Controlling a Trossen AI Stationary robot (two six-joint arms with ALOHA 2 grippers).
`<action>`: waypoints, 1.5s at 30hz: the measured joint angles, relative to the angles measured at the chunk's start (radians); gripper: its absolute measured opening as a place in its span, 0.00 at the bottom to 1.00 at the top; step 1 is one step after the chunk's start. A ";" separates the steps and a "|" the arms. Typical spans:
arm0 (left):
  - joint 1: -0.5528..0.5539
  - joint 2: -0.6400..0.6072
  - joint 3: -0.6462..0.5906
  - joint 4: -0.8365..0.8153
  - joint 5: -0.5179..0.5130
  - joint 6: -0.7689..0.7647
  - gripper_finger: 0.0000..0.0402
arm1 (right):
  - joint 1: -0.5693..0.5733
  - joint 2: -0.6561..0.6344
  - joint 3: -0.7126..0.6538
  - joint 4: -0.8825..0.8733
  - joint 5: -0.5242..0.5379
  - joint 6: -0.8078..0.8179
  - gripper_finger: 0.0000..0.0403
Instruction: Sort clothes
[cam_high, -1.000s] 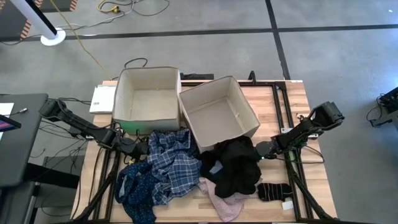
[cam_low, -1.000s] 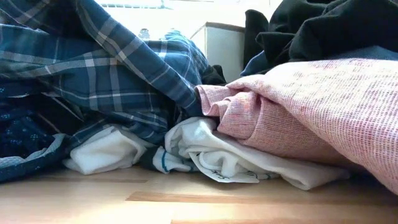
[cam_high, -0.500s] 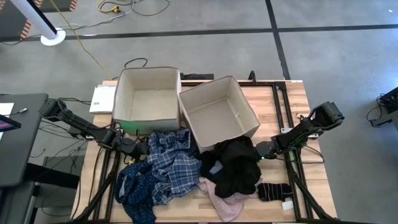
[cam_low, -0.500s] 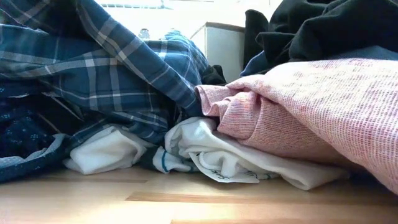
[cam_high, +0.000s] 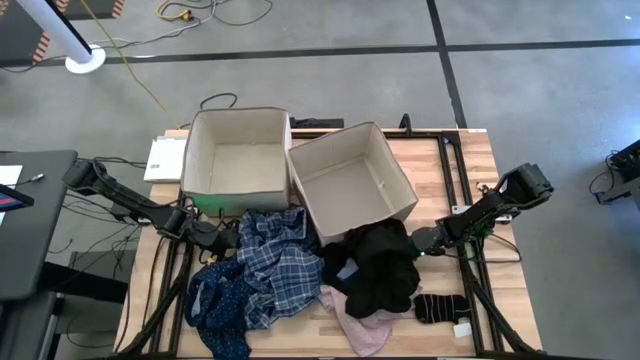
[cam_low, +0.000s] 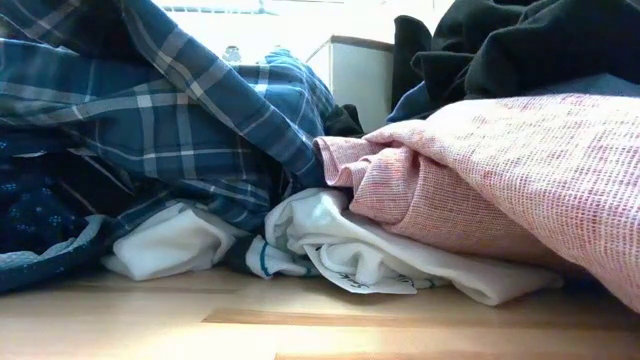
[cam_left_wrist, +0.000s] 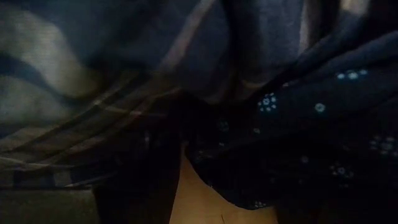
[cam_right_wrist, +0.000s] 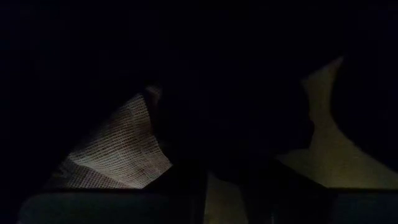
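A heap of clothes lies on the wooden table. Blue-and-white plaid shirts (cam_high: 275, 260) lie on the left, over a dark blue patterned piece (cam_high: 220, 305). A large black garment (cam_high: 380, 265) lies on the right, over a pink one (cam_high: 360, 325). Black socks (cam_high: 440, 307) and a small white piece (cam_high: 462, 329) lie near the front right. My left gripper (cam_high: 228, 238) is at the plaid shirts' left edge, buried in cloth (cam_left_wrist: 93, 124). My right gripper (cam_high: 418, 241) is at the black garment's right edge. The low view shows white pieces (cam_low: 340, 250) under the pink cloth (cam_low: 500, 180).
Two beige fabric boxes (cam_high: 237, 150) (cam_high: 350, 180) stand open at the table's far side, right behind the heap. A white flat object (cam_high: 165, 158) lies at the far left corner. Bare wood (cam_high: 470, 180) shows at the far right.
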 joint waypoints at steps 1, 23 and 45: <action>0.000 0.000 0.000 0.000 0.000 0.000 0.53 | 0.000 0.000 0.000 0.000 0.000 0.000 0.25; 0.000 0.000 0.000 0.000 0.000 0.000 0.53 | 0.000 0.000 0.000 0.000 0.000 0.000 0.25; 0.000 0.000 0.000 0.000 0.000 0.000 0.53 | -0.004 0.002 0.006 0.043 0.002 0.000 0.25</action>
